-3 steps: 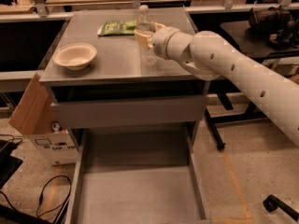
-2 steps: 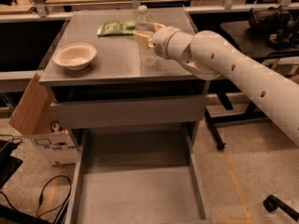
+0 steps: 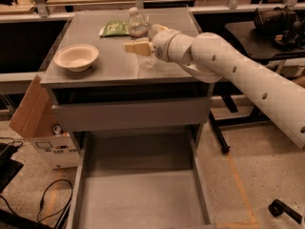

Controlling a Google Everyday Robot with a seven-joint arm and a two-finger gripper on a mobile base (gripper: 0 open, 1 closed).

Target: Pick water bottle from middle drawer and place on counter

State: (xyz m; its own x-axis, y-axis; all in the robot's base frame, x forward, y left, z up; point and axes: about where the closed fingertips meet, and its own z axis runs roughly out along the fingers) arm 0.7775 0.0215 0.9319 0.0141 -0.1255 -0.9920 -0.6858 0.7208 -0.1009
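The water bottle (image 3: 138, 28), clear with a white cap, stands slightly tilted on the counter (image 3: 109, 68), towards its front middle. My gripper (image 3: 138, 47) reaches in from the right at the end of the white arm and is wide open around the bottle's middle; one cream finger (image 3: 135, 46) crosses in front of it and the other is hidden behind it. The middle drawer (image 3: 143, 199) is pulled out below the counter, and its grey floor shows nothing on it.
A white bowl (image 3: 76, 57) sits on the counter's left side and a green packet (image 3: 114, 28) lies at the back. A shut drawer front (image 3: 128, 114) is under the counter. A cardboard box (image 3: 28, 109) leans at the left, and a dark side table (image 3: 259, 37) stands at the right.
My gripper and the bottle have shifted a little to the left over the counter. The bowl, the packet and the drawer have not moved.
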